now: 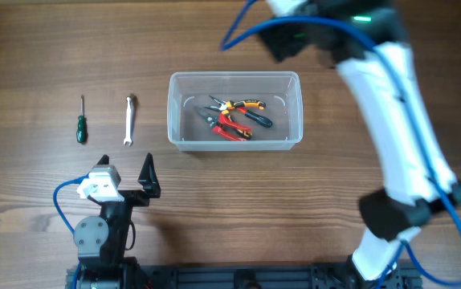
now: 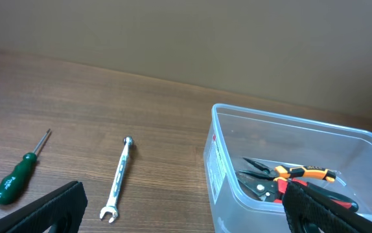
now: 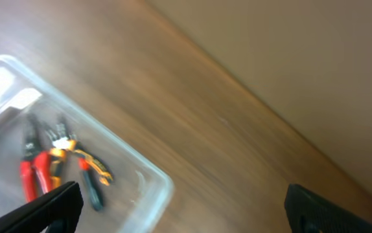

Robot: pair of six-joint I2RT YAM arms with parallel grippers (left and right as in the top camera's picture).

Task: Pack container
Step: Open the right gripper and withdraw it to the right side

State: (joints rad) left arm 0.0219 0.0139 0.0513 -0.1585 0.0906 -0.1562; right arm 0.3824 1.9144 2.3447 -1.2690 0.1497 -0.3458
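The wooden table [image 1: 38, 48] carried the container [image 1: 174, 112], a clear rectangular bin that stood upright and open-topped near the table's centre. The white right arm [image 1: 395, 112] reached past the container's right end, and its pincer [image 3: 183, 191] hung high beyond the container's far right corner. That pincer was spread wide with nothing between its fingers. Its wrist view was blurred.

The left pincer [image 1: 126, 172] sat off the container's near left corner, apart from it. It was likewise spread wide and held nothing.

Inside the container, on its floor, lay orange-handled pliers [image 1: 242, 106] and red-handled pliers [image 1: 229, 126], overlapping each other. A silver wrench [image 1: 130, 120] lay on the table left of the container, near its left wall. A green-handled screwdriver [image 1: 80, 124] lay further left of the container, beyond the wrench.
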